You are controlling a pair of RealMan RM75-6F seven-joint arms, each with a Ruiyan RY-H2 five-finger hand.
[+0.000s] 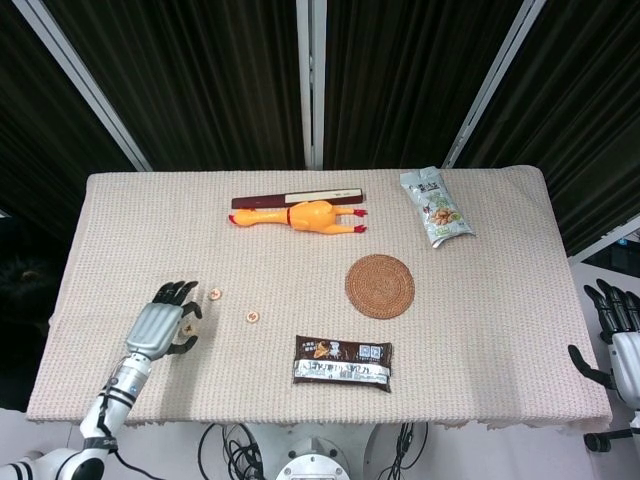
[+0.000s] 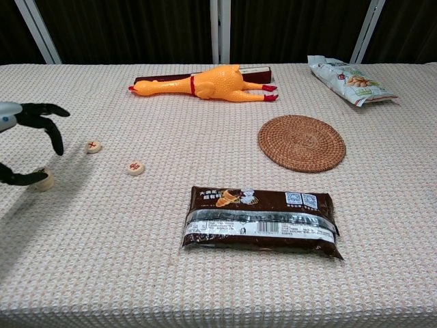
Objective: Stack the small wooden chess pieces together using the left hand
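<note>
Four small round wooden chess pieces lie on the left part of the cloth. One piece (image 2: 93,146) (image 1: 215,294) and a second piece (image 2: 136,167) (image 1: 252,317) lie apart from each other. The third piece (image 2: 44,180) lies flat on the fourth at the tip of my left hand's thumb. My left hand (image 2: 27,147) (image 1: 163,324) hovers just left of the pieces with its fingers (image 2: 53,130) raised and spread, holding nothing. My right hand (image 1: 618,338) hangs off the table's right edge, its fingers apart and empty.
A brown snack packet (image 2: 261,221) lies at the front middle. A round woven coaster (image 2: 302,142) sits to the right. A yellow rubber chicken (image 2: 205,84) lies in front of a dark box (image 1: 298,200) at the back, and a snack bag (image 2: 348,79) lies at the back right.
</note>
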